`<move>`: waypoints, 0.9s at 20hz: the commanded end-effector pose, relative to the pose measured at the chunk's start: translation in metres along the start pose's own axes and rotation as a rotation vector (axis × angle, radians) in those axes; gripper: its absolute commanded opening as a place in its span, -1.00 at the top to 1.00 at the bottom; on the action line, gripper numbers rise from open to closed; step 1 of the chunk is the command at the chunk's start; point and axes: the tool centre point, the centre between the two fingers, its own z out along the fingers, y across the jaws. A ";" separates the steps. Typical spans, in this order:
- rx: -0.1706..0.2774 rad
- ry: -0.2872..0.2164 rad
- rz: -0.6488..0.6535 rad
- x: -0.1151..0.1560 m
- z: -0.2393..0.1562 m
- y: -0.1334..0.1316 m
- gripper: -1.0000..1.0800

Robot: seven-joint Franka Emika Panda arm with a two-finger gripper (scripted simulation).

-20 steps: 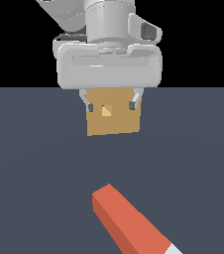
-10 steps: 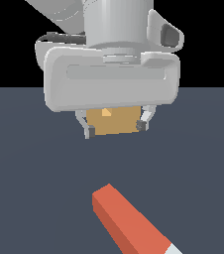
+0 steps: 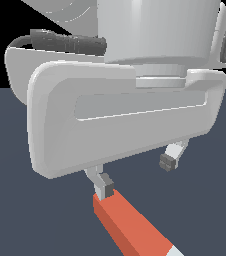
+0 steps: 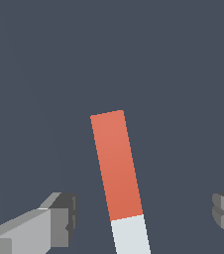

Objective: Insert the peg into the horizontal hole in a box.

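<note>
In the exterior view the robot's big pale grey hand fills most of the picture, and the claw [image 3: 137,175] hangs below it with its two fingers spread wide apart and nothing between them. One fingertip [image 3: 106,187] overlaps the far red end of the peg [image 3: 130,226] in this view, but is clear of it and not touching; the other fingertip is off toward the exterior view's right, well clear of the bar. The peg lies flat on the dark blue-grey floor [image 3: 205,200], running from under the hand toward the lower right, with a sliver of its white end showing at the bottom edge. The box and its hole are hidden behind the hand. In the wrist view the peg [image 4: 115,166] lies on the same dark floor [image 4: 39,74], red for most of its length and white at the end nearest the camera. The claw [image 4: 146,218] is released: its two grey fingertips [image 4: 64,219] stand on either side of the bar, each apart from it, with the bar nearer one fingertip than the other.
</note>
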 end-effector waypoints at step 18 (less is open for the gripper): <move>0.004 0.003 -0.180 -0.093 0.033 0.003 -0.92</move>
